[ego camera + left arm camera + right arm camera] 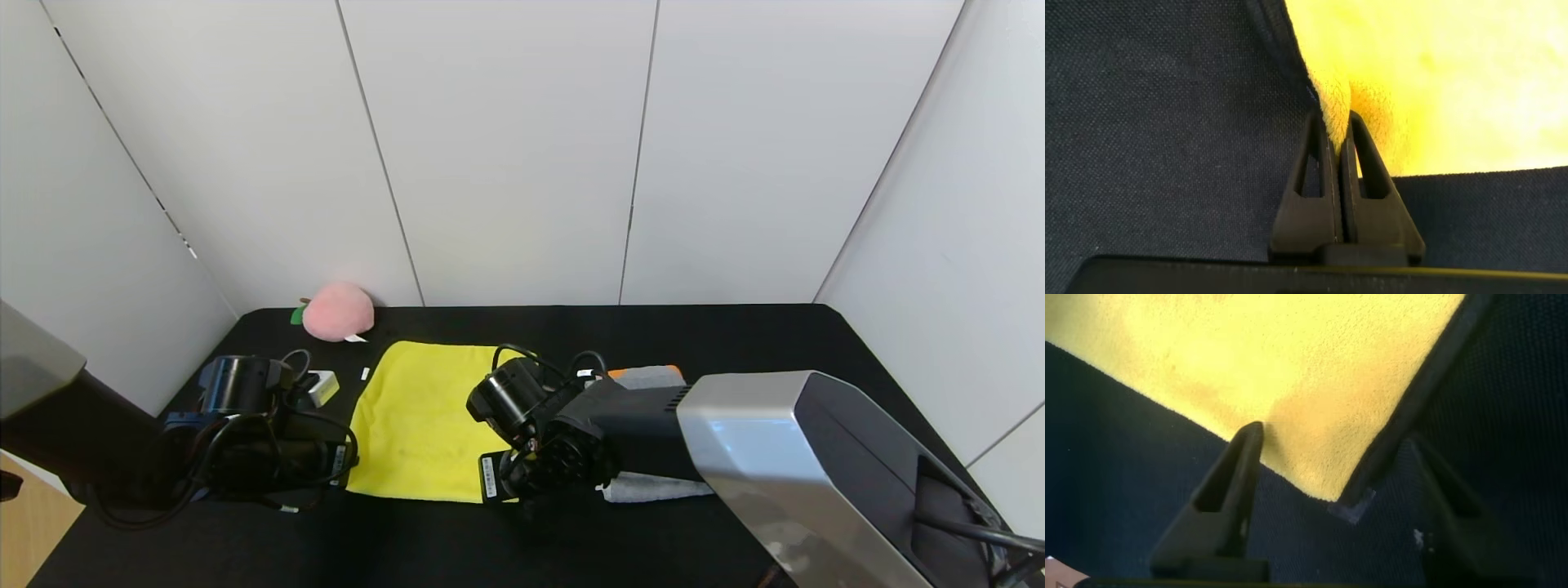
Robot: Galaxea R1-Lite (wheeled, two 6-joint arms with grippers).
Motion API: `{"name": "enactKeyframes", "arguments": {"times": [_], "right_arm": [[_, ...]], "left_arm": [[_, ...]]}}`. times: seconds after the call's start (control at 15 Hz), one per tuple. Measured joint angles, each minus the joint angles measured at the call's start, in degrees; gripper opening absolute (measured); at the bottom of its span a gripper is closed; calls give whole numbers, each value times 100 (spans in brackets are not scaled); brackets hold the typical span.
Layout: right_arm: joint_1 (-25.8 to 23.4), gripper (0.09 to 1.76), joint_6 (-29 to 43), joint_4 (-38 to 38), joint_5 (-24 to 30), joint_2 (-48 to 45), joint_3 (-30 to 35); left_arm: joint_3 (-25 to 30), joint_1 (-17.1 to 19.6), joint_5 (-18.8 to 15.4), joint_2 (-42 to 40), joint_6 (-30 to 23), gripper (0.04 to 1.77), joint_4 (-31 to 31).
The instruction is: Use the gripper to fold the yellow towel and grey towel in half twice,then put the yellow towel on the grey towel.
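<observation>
Left end effector (1337,139): clamped on bright yellow thin microfibre towel (420,420) edge (near-left corner).
Right end effector (1335,469): spread open, straddling towel's near-right corner.

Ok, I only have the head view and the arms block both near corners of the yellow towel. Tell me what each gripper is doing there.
Observer: The left gripper is shut on the yellow towel, pinching a fold at its near left corner.
Operator: Now the right one.
Observer: The right gripper is open, its fingers straddling the towel's near right corner without clamping it.
Operator: Confirm the cloth under it is flat.
Observer: Yes, that corner lies flat on the black table, dark trim showing along one edge.
</observation>
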Motion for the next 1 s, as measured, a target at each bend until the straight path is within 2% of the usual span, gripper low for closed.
{"name": "enactKeyframes", "arguments": {"times": [0.27, 0.33, 0.4, 1.0], "right_arm": [[23, 70, 0, 5, 13, 15, 0], [39, 20, 0, 11, 16, 20, 7], [52, 14, 2, 11, 18, 22, 7], [65, 14, 57, 254, -162, -171, 52]], "left_arm": [[4, 0, 2, 4, 0, 12, 0], [4, 0, 0, 4, 0, 12, 0], [4, 0, 0, 4, -2, 12, 0], [179, 2, -7, -250, -11, 12, -5]]}}
